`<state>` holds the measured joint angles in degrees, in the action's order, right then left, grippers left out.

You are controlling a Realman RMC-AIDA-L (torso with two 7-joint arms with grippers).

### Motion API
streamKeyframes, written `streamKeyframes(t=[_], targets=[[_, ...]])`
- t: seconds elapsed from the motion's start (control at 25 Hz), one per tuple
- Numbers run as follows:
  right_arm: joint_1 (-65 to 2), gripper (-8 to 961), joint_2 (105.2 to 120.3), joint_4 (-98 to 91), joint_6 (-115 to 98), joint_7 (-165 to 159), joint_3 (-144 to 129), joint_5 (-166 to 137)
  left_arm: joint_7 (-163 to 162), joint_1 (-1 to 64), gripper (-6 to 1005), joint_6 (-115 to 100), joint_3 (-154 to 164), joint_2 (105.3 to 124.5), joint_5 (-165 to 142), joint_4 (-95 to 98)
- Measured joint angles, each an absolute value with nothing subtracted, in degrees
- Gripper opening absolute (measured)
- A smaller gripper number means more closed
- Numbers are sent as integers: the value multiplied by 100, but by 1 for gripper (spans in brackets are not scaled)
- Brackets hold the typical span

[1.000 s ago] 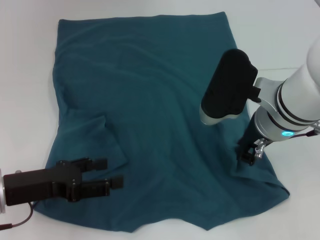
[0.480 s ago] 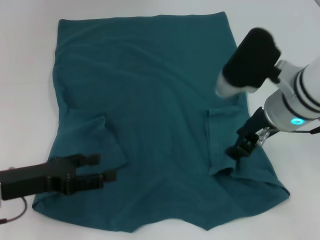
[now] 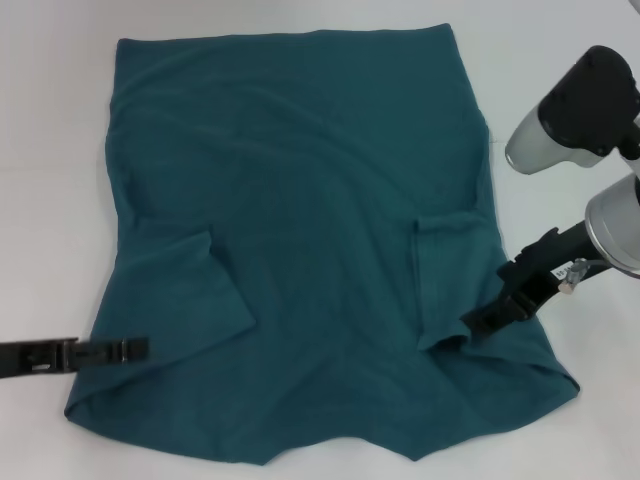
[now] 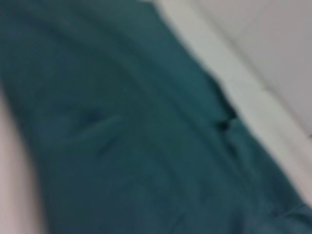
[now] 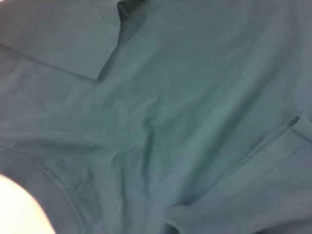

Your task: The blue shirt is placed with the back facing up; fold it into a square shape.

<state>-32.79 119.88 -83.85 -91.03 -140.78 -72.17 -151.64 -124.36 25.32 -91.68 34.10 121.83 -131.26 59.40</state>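
Both sleeves of the blue shirt [image 3: 310,230] lie folded inward onto its body, and the garment is spread flat over the middle of the white table [image 3: 50,150], its straight hem toward the far edge and its collar end toward the near edge. At the near left edge, the left gripper [image 3: 128,349] shows only as a thin black bar reaching in from the side; it is seen edge-on, so I cannot tell how its jaws stand. Its tip is at the shirt's near left border. The left wrist view is a blurred stretch of teal cloth beside pale table. On the right, the right gripper [image 3: 482,318] slants down over the folded right sleeve, too dark to judge whether its jaws are spread or pressed together. The right arm is cut off at the right edge.
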Motion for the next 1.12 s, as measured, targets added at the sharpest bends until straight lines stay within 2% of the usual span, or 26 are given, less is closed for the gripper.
streamKeyframes(t=[0.32,1.12], targets=[[-3256,860,11997,-8292,-9321,-13902,-7267,-14929,-13631,2740,888,-8946,3462,12183,-14462,6034],[-3172,858,12005,-8218,-9348,-13755,-7271,-14853,-14046,2766,887,-8805,3629,12242,-15015,6068]])
